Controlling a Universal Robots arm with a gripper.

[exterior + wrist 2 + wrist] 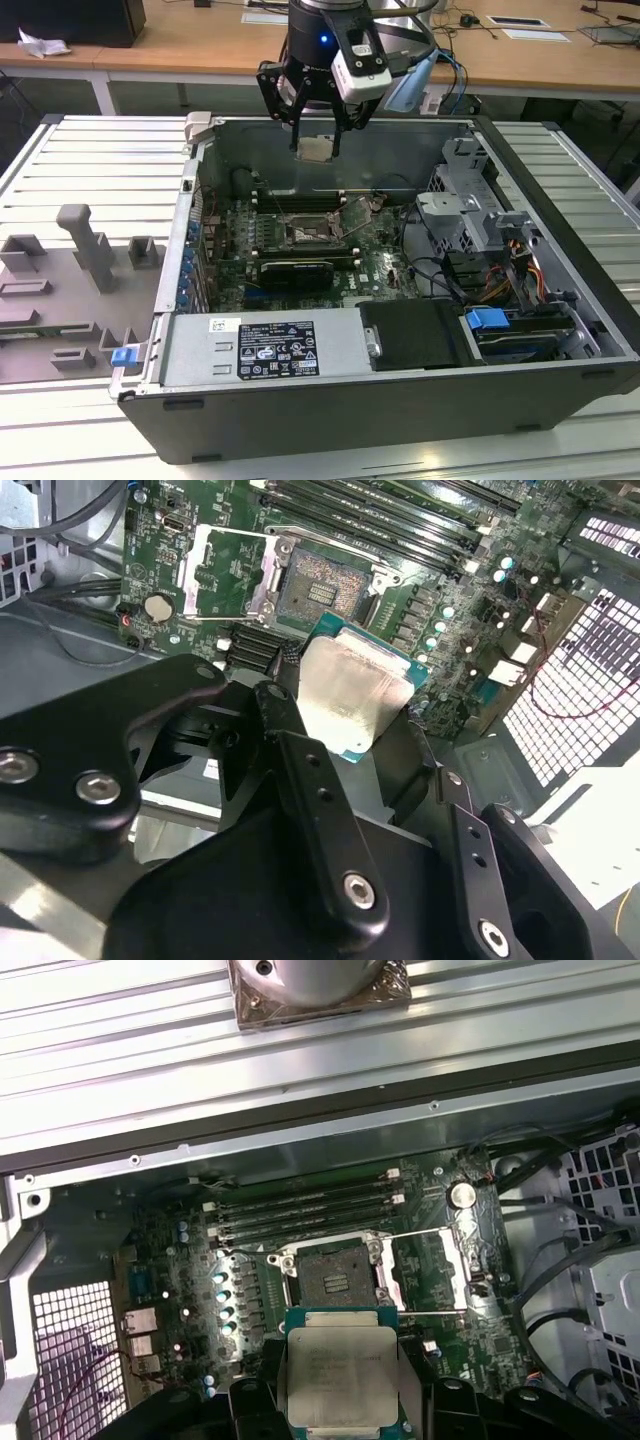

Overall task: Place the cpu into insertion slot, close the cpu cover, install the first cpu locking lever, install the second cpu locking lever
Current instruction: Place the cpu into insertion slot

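- Exterior view: black two-finger gripper (317,150) hangs high above the open grey computer case (400,420), jaws clamped on the small square silvery-beige cpu (316,152).
- First wrist view: dark square insertion slot (335,1278) lies bare below, with the silvery cpu cover (470,1272) swung open beside it.
- Cpu is level, metal top up and square, its edges roughly parallel to the slot's.

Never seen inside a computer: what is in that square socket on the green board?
Nothing: the insertion slot lies bare, dark contact field showing, the cpu cover swung open beside it. The cpu is in the gripper; nothing hides the inside.
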